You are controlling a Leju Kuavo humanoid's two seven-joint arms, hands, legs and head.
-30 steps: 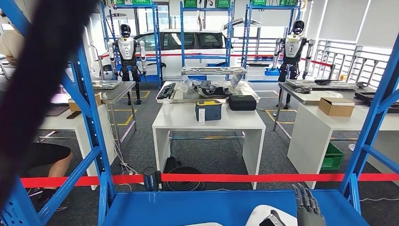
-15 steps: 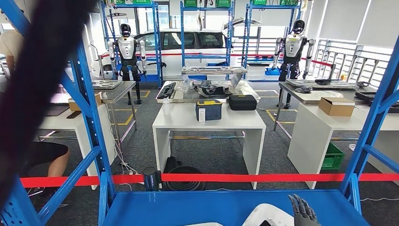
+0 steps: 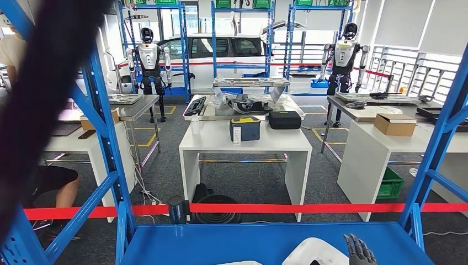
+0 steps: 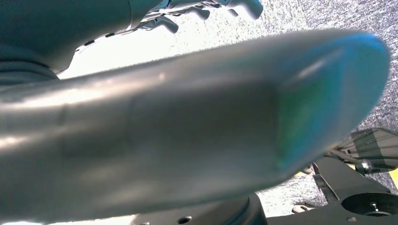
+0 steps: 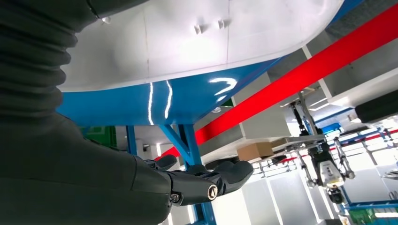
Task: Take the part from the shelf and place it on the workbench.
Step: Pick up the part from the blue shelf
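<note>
Right hand (image 3: 360, 251), fingers spread and holding nothing, stands beside the smooth white curved part (image 3: 317, 253) at the blue metal shelf's (image 3: 221, 240) near edge.

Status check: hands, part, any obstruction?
Right hand open beside the white curved panel part on the blue shelf. Left hand state unclear. Red barrier tape beyond the shelf.

Bright, even indoor light, daylight from windows (image 3: 408, 25) at the far right, soft shadows under the tables (image 3: 245, 144), dark blurred bar (image 3: 41, 105) across the head view's left, glare streaks on the blue shelf (image 5: 159, 101), left wrist view blurred by a close grey shape (image 4: 187, 126)
</note>
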